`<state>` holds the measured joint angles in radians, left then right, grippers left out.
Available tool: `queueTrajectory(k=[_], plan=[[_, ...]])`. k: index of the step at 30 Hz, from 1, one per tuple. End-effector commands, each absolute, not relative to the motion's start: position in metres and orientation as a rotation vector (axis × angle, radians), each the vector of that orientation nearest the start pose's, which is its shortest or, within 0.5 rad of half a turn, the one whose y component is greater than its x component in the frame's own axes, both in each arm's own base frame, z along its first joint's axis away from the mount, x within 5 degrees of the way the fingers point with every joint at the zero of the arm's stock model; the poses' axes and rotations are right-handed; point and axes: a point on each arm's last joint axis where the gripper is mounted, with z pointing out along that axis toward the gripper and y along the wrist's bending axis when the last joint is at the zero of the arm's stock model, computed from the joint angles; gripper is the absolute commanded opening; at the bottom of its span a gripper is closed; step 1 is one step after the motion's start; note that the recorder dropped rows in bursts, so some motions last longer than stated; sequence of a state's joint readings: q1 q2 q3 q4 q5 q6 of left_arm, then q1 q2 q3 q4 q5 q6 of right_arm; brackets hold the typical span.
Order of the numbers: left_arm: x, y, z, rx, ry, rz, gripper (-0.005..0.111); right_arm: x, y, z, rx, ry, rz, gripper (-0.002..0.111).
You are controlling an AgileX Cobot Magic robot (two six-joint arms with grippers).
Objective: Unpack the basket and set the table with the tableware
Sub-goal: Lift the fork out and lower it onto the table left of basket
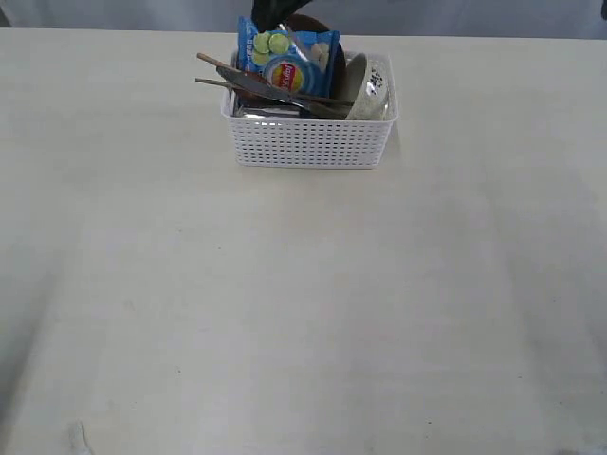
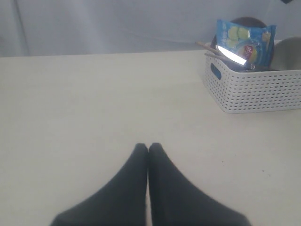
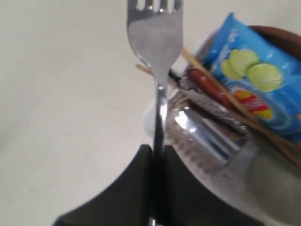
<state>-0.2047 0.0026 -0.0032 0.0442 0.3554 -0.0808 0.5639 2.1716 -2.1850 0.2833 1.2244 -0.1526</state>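
Observation:
The white lattice basket (image 1: 311, 142) stands at the far middle of the table (image 1: 285, 313). It holds a blue snack bag (image 1: 287, 59), chopsticks (image 1: 213, 64), a steel knife (image 1: 256, 87), a pale bowl (image 1: 365, 87) and a brown plate (image 1: 313, 24). My right gripper (image 3: 157, 149) is shut on the handle of a steel fork (image 3: 155, 37), held above the basket's edge with the tines pointing away. Below it lie a steel mug (image 3: 211, 132), a reddish wooden spoon (image 3: 207, 84) and the chopsticks (image 3: 235, 110). My left gripper (image 2: 148, 147) is shut and empty, over bare table, well away from the basket (image 2: 254, 89).
The snack bag (image 2: 243, 42) leans upright against the brown plate (image 2: 249, 21) at the basket's back. A pale curtain hangs behind the table's far edge. The dark shape of the right arm (image 1: 270, 11) shows behind the basket.

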Motion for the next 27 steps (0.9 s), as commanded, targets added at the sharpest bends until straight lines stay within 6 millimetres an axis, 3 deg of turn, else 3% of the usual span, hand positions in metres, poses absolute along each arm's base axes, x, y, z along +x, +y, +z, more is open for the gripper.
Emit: queueTrajectory(k=[1,9,13,15,21,27], plan=[[0.053,-0.01,0.182,0.147,1.825,-0.157,0.0,0.361,0.303,0.301,-0.83,2.648,0.573,-0.001],[0.053,-0.01,0.182,0.147,1.825,-0.157,0.0,0.309,0.349,0.267,-0.718,2.826,0.488,-0.001],[0.053,-0.01,0.182,0.147,1.825,-0.157,0.0,0.281,0.372,0.24,-0.669,2.839,0.422,-0.001],[0.053,-0.01,0.182,0.147,1.825,-0.157,0.0,0.272,0.379,0.224,-0.563,2.835,0.401,-0.001],[0.053,-0.01,0.182,0.147,1.825,-0.157,0.0,0.268,0.376,0.186,-0.314,2.841,0.434,-0.001],[0.053,-0.01,0.182,0.147,1.825,-0.157,0.0,0.272,0.368,0.173,-0.176,2.83,0.342,-0.001]])
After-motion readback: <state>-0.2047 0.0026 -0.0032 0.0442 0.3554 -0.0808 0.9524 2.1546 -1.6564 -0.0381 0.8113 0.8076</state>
